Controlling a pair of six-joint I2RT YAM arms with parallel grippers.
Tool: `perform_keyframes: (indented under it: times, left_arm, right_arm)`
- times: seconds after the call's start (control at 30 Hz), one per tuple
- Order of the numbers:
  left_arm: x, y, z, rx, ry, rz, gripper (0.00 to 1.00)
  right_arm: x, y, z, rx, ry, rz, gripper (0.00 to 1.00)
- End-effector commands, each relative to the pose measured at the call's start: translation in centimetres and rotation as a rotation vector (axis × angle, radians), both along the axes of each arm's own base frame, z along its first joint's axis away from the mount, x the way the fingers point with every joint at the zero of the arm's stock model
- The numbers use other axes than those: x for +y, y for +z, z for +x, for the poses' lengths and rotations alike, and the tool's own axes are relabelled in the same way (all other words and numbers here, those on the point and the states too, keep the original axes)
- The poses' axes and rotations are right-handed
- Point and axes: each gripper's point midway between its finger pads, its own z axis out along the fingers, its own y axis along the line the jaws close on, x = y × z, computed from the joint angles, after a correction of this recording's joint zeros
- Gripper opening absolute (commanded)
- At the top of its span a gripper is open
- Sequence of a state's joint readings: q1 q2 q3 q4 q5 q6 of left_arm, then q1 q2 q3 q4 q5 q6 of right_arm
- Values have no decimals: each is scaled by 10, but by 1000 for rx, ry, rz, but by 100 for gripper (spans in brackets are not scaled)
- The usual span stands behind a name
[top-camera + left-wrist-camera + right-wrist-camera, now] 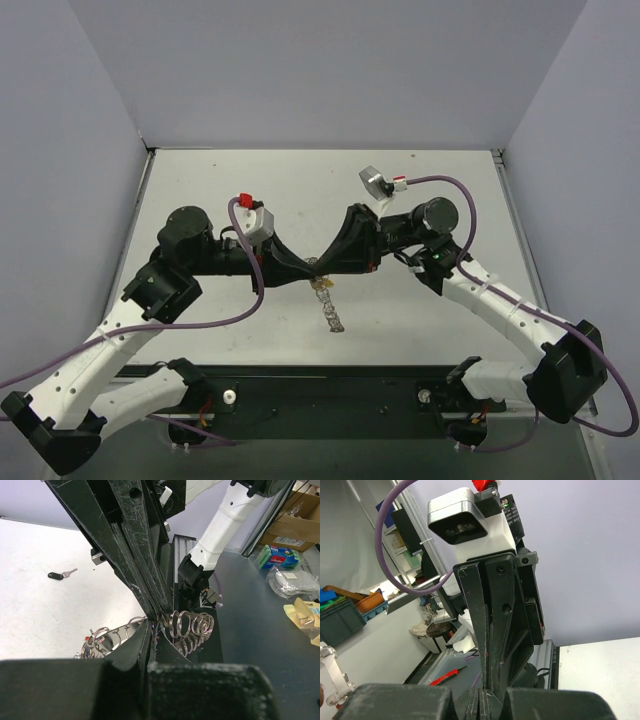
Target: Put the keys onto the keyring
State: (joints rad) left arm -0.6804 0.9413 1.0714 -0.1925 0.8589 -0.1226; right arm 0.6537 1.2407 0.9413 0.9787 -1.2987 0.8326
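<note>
The keyring shows as a bunch of silvery wire rings (192,627) hanging at the point where my two grippers meet tip to tip above the table's middle. In the top view the ring chain (331,315) dangles from there well above the table, with a small yellowish piece (322,286) near its top. My left gripper (152,625) is shut, with rings spreading out on both sides of its fingertips. My right gripper (487,692) is shut, and what it pinches is hidden. A speck of red (87,638) shows among the left-hand rings. No key is clearly visible on the rings.
A small key with a black head (60,574) lies alone on the white table (250,190), seen only in the left wrist view. Both arms (230,255) cross the table's centre. A black rail (330,385) runs along the near edge.
</note>
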Motion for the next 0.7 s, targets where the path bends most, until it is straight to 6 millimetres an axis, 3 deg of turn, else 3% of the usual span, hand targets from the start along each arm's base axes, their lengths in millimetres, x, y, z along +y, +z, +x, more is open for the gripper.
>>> perform_keyframes:
  times: [0.0, 0.07, 0.1, 0.13, 0.23, 0.33, 0.43, 0.67]
  left_arm:
    - [-10, 6, 14, -47, 63, -31, 0]
    - [-8, 6, 14, -48, 74, -33, 0]
    - [-8, 4, 17, -48, 91, -31, 0]
    - [-6, 4, 18, -51, 103, -34, 0]
    - [-3, 4, 20, -59, 134, -41, 0]
    - [1, 5, 21, -74, 160, -48, 0]
    - [7, 6, 24, -102, 204, -56, 0]
    - [16, 14, 21, -174, 233, -94, 0]
  right_arm:
    - [5, 29, 1, -118, -88, 130, 0]
    - [5, 28, 4, -122, -112, 128, 3]
    - [4, 26, 6, -115, -125, 122, 11]
    - [4, 26, 9, -121, -148, 128, 26]
    - [-1, 27, 16, -131, -215, 139, 51]
    - [-9, 24, 21, -135, -283, 135, 62]
    - [-15, 24, 26, -151, -350, 129, 67]
    - [-19, 11, 44, -139, -463, 65, 64]
